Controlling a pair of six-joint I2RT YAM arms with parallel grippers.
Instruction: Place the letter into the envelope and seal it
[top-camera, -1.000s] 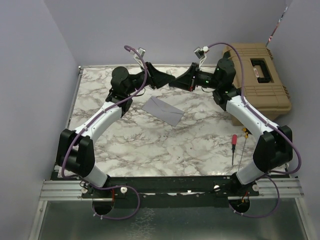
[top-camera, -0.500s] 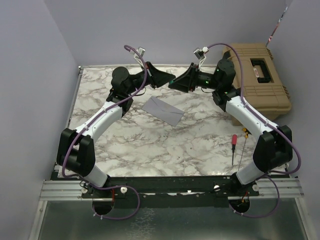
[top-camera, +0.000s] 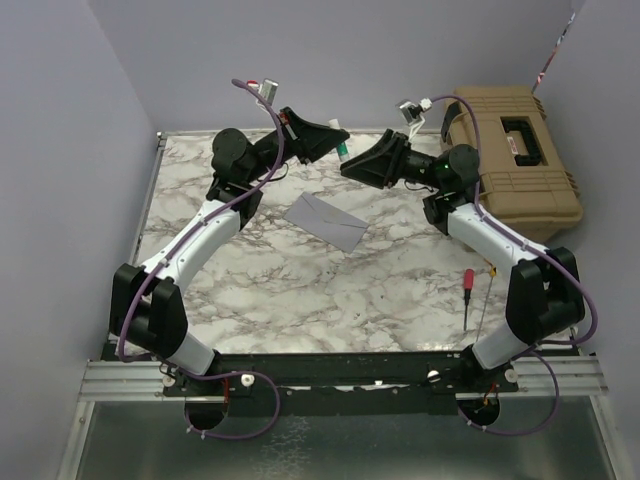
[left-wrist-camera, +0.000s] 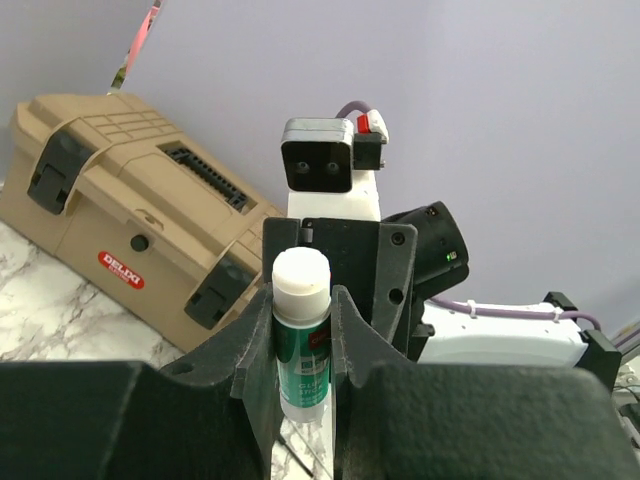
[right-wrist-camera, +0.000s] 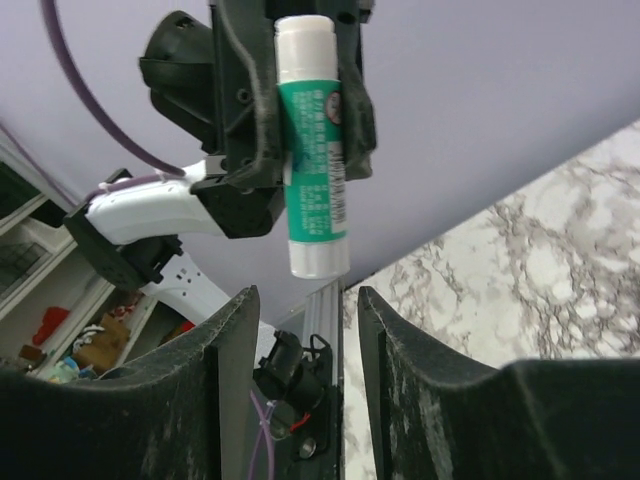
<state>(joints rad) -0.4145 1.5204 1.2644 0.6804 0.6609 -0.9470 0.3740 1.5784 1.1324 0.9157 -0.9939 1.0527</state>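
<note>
On white marble table, by big tan plastic toolbox: flat grey-purple paper envelope lying mid-table, touched by nothing. Up in the air, left gripper clamped on green-and-white glue stick; right gripper spread apart, close to it.

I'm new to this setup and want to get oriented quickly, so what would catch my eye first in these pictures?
First, the green-and-white glue stick, clamped in the left gripper above the far side of the marble table, with the right gripper open just opposite it. Below them a flat grey-lavender paper envelope lies mid-table, and a tan plastic toolbox sits at the far right.
</note>
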